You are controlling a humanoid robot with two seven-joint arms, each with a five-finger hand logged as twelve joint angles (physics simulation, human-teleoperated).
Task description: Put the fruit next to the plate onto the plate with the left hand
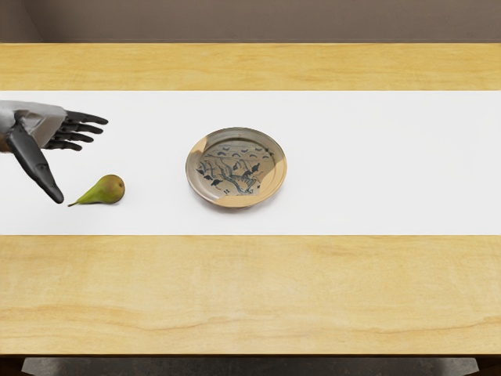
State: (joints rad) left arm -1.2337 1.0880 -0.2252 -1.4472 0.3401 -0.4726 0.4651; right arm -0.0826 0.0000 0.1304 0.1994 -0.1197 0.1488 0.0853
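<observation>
A: Where to find the fruit?

B: On the white strip across the light wooden table. Small green-yellow pear, lying on its side, stem end pointing left, fat end to the right. Left of the round brown-rimmed ceramic plate with a blue-grey drawing, apart from it, not touching.

A: And the dark grey five-finger left hand?

B: At the left edge, hovering just beyond and left of the pear. Fingers spread and released, thumb reaching down toward the stem, gripping nothing. No contact with the fruit, as far as can be told. Right hand nowhere in view.

A: Anything on the plate?

B: Nothing. Bare, only the painted pattern showing.

A: How to take hold?

B: Probably around the fat belly, thumb on the near side, fingers on the far side. Likely light and firm, yet smooth-skinned and rounded, so apt to roll away or squirt out of a pinch at the tapered neck. Worth closing gently, given skin that presumably bruises. Plate probably brittle, so best to set down softly.
</observation>
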